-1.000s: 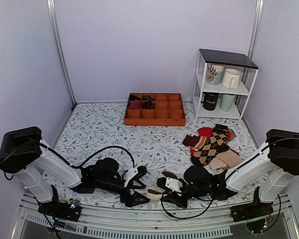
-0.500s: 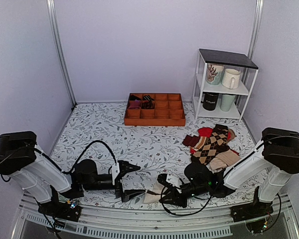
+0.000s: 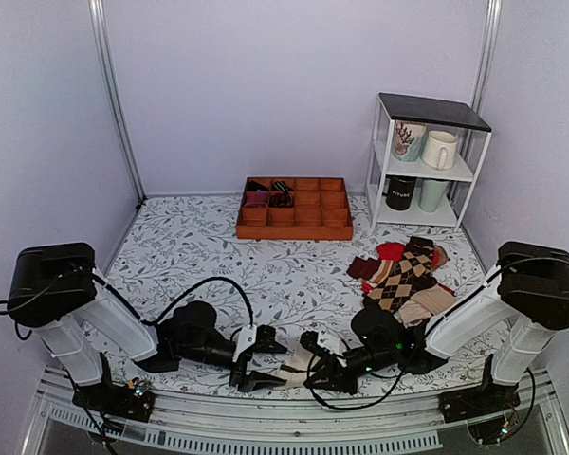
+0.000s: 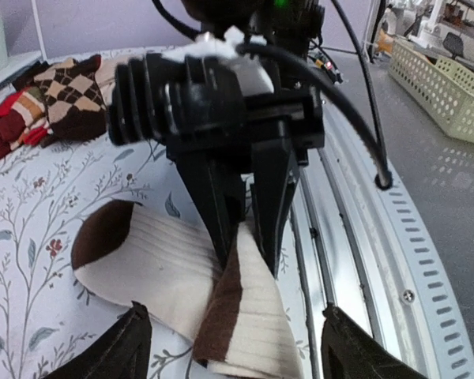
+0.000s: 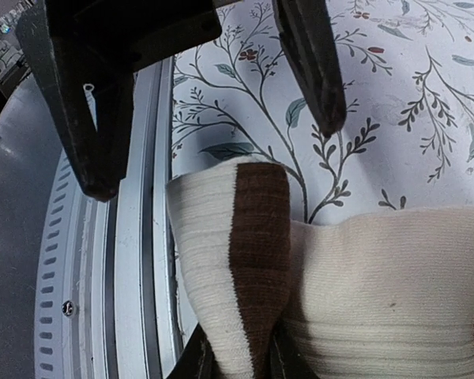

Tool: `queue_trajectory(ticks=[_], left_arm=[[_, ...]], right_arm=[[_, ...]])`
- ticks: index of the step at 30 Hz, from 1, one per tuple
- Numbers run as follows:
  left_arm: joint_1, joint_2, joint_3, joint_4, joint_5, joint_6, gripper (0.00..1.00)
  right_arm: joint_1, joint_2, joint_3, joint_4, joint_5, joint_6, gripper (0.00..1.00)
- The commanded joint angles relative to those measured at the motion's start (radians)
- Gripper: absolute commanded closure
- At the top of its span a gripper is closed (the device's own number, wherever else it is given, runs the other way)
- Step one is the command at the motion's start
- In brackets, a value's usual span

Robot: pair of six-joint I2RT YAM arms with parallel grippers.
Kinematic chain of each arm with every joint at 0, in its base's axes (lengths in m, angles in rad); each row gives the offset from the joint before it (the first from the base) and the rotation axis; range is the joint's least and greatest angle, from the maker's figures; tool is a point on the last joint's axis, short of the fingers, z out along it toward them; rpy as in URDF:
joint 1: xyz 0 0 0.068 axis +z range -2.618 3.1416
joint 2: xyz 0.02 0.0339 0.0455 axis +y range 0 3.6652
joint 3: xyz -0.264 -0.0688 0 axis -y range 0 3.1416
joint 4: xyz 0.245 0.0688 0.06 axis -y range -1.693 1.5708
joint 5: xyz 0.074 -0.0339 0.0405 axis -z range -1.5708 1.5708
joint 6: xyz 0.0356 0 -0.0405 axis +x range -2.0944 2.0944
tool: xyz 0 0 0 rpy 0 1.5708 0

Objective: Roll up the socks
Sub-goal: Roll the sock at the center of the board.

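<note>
At bottom centre of the overhead view, the right jaws are clenching the socks [image 3: 292, 368] at their fold; the left jaws are hovering spread, just beside.

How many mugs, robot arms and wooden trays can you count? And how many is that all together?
Mugs: 4 (patterned mug, white mug, black mug, pale green mug, all on the shelf)
Robot arms: 2 (left arm, right arm)
Wooden trays: 1 (wooden tray)
Total: 7
</note>
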State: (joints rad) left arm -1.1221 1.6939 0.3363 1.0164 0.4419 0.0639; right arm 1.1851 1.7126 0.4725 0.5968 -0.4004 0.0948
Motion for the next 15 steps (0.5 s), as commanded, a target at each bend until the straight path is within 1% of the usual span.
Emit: queue_trajectory(ticks=[1, 6, 11, 15], left_arm=[[0.008, 0.023, -0.006, -0.059, 0.0, -0.019, 0.26], [0.005, 0.054, 0.002, -0.038, -0.041, 0.0, 0.26], [0.004, 0.104, 0.028, -0.033, -0.028, 0.013, 0.27], [-0.008, 0.113, 0.024, -0.023, -0.02, 0.01, 0.28]], right_arm=[[-0.002, 0.058, -0.023, -0.181, -0.021, -0.008, 0.82], [-0.002, 0.07, -0.014, -0.182, -0.026, -0.013, 0.82], [-0.004, 0.064, -0.017, -0.19, -0.03, -0.011, 0.82], [-0.006, 0.068, -0.015, -0.193, -0.034, -0.009, 0.82]])
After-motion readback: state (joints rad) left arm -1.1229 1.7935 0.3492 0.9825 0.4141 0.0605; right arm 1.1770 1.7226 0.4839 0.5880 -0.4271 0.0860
